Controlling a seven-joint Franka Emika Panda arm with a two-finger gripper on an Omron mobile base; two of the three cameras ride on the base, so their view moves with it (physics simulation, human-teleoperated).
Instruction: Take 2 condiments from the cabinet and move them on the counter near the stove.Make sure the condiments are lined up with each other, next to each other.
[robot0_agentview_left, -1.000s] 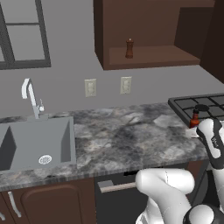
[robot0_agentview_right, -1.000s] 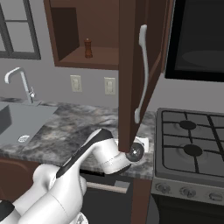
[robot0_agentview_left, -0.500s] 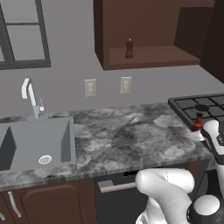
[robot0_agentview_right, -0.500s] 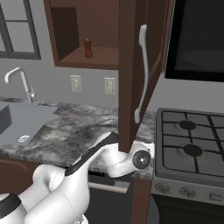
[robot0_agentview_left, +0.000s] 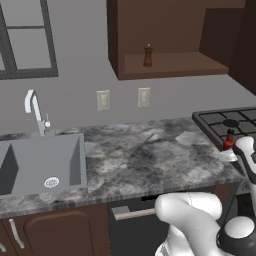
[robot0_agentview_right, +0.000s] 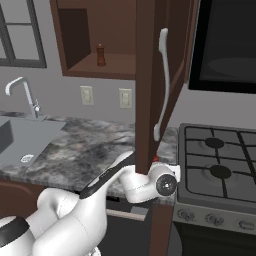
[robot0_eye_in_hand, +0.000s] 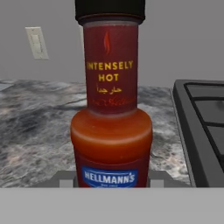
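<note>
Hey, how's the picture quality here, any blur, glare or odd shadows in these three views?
Hand view: the sauce bottle is very close with a slightly soft label. Left base view: flat even light, pepper mill sharp, faint shadows on the counter. Right base view: the cabinet edge blocks the middle; no glare.

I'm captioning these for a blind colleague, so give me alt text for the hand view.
A red sauce bottle with a black cap stands upright and close up between the hand's fingertips, above the grey marble counter. The black stove sits at right, and a wall outlet at upper left.
</note>
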